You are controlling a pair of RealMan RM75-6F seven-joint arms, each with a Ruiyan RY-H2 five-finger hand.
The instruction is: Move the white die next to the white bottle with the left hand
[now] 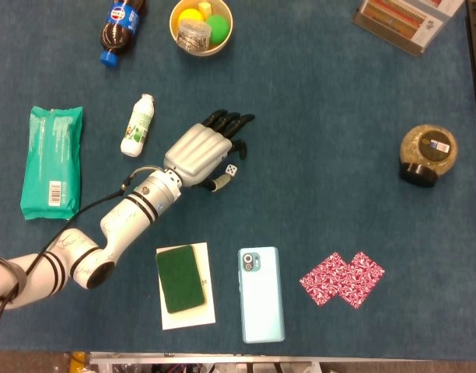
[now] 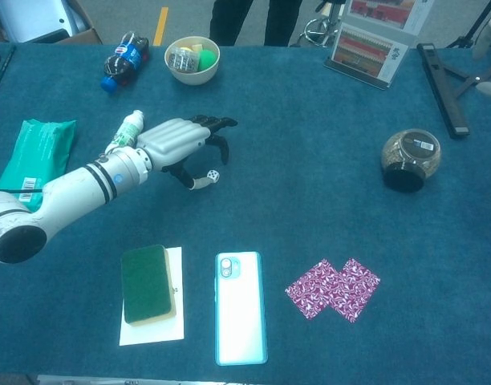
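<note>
The white die (image 1: 232, 169) lies on the blue table cloth, also seen in the chest view (image 2: 214, 175). My left hand (image 1: 201, 154) hovers just left of and over it, fingers (image 1: 229, 120) curved above the die and the thumb (image 1: 220, 183) below it. My thumb tip is against the die; it looks ungripped in the gap. The white bottle (image 1: 138, 124) with a green label lies on its side to the left of the hand, and in the chest view the bottle (image 2: 125, 132) sits just behind the wrist. My right hand's fingertips show at the right edge.
A green wipes pack (image 1: 51, 162) lies far left. A cola bottle (image 1: 118, 22) and a bowl (image 1: 201, 27) sit at the back. A sponge on paper (image 1: 181, 278), a phone (image 1: 261, 294), patterned cloths (image 1: 342, 279) and a jar (image 1: 428, 154) are nearer.
</note>
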